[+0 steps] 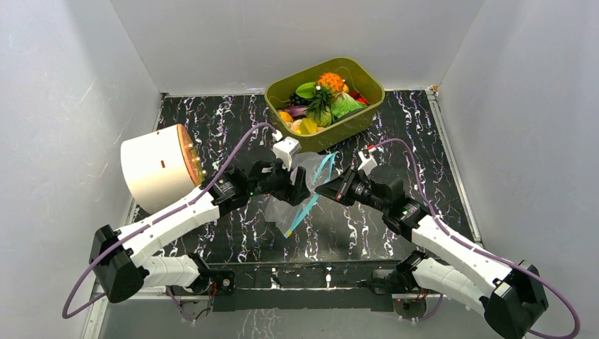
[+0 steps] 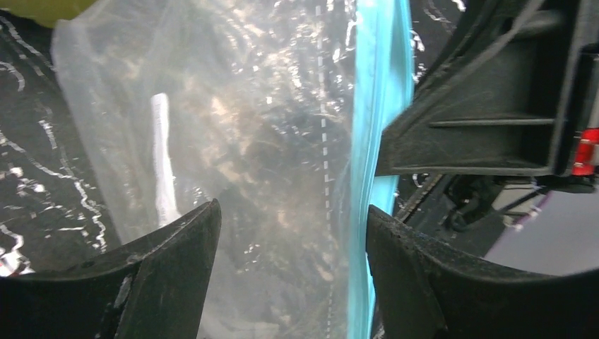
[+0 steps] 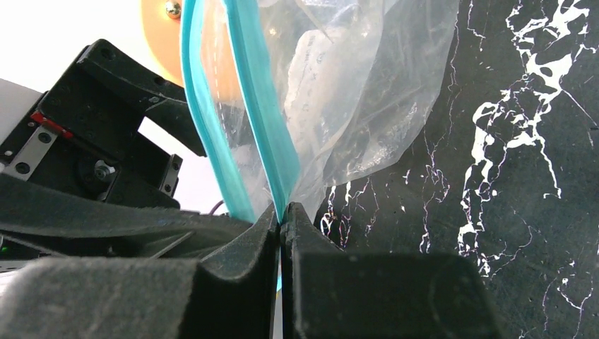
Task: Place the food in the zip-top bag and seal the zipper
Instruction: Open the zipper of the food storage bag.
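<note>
Pinching the zipper [image 3: 261, 127], right hand [image 3: 282, 219]; left hand [image 2: 289, 233] spread at zip-top bag [image 2: 247, 141]; food [image 1: 325, 99] in tub [image 1: 344, 133].

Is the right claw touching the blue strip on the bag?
Touching. In the right wrist view, the right claw is pinched shut on the blue strip, which runs straight down into its closed tips.

You had the zip-top bag [image 1: 281, 210] at mid-frame: clear, crinkly plastic, glossy and full of glare. Its zipper [image 2: 378, 85] was a smooth, light-blue plastic strip. The counter [image 1: 212, 120] beneath looked like smooth black marble with white veins. Your right tool [image 3: 282, 212] showed matt black, faintly grainy plastic; your left tool [image 2: 291, 212] looked the same. The tub [image 1: 346, 131] at upper centre was smooth olive plastic with a soft sheen.
</note>
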### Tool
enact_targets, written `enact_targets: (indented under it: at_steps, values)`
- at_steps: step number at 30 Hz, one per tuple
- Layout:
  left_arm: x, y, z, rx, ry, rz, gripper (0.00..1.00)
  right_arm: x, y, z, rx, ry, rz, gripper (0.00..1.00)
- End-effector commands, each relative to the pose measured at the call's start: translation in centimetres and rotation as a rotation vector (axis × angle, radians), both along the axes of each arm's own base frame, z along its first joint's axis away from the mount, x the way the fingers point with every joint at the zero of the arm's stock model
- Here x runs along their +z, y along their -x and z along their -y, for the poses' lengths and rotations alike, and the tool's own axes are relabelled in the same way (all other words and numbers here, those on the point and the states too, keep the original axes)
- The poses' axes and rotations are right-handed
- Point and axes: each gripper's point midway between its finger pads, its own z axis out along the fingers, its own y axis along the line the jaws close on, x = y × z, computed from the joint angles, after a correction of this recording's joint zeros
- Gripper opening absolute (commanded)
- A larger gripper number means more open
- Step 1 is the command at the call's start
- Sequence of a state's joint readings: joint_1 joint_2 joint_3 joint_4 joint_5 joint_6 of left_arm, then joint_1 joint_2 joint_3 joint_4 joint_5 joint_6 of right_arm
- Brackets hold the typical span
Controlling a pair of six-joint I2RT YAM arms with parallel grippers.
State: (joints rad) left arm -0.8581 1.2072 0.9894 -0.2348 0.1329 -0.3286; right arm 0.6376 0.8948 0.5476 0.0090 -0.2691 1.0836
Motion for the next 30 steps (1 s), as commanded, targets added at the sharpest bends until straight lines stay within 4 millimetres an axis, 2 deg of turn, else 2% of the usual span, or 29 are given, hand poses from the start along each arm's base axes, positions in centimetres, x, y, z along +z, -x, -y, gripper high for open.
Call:
enact_targets:
  at_steps: [1, 3, 7, 9, 13, 16, 19, 22, 26, 30]
  values:
    - [0.1, -1.8, -1.6, 0.087, -0.094, 0.093, 0.69, 3.9, -0.6, -0.7, 0.003, -0.08, 0.087, 0.0]
    - [0.5, -2.0, -2.1, 0.105, -0.113, 0.119, 0.55, 3.6, -0.5, -0.6, 0.0, -0.073, 0.084, 0.0]
    - [2.4, -2.4, -3.5, 0.149, -0.116, 0.184, 0.1, 1.8, -0.6, 0.1, -0.021, -0.01, 0.076, 0.0]
    - [3.5, -2.6, -4.5, 0.184, -0.118, 0.22, 0.0, 0.4, -0.7, 0.8, -0.047, 0.036, 0.063, 0.0]
    - [5.2, -2.8, -6.3, 0.233, -0.12, 0.281, 0.0, -3.6, -0.9, 2.9, -0.123, 0.181, 0.004, 0.0]
    - [5.7, -2.9, -7.0, 0.255, -0.126, 0.301, 0.0, -6.2, -0.6, 4.4, -0.161, 0.275, -0.05, 0.0]
    - [5.6, -2.6, -6.6, 0.232, -0.117, 0.294, 0.0, -7.1, -0.3, 4.7, -0.165, 0.292, -0.067, 0.0]
    - [4.9, -2.3, -5.7, 0.191, -0.107, 0.274, 0.0, -6.4, -0.3, 4.0, -0.143, 0.255, -0.05, 0.0]
    - [3.2, -2.1, -4.8, 0.153, -0.125, 0.231, 0.0, -3.6, -0.7, 2.8, -0.104, 0.178, 0.023, 0.01]
    - [2.1, -2.0, -4.5, 0.136, -0.126, 0.218, 0.0, -0.3, -1.4, 2.0, -0.082, 0.15, 0.107, 0.17]
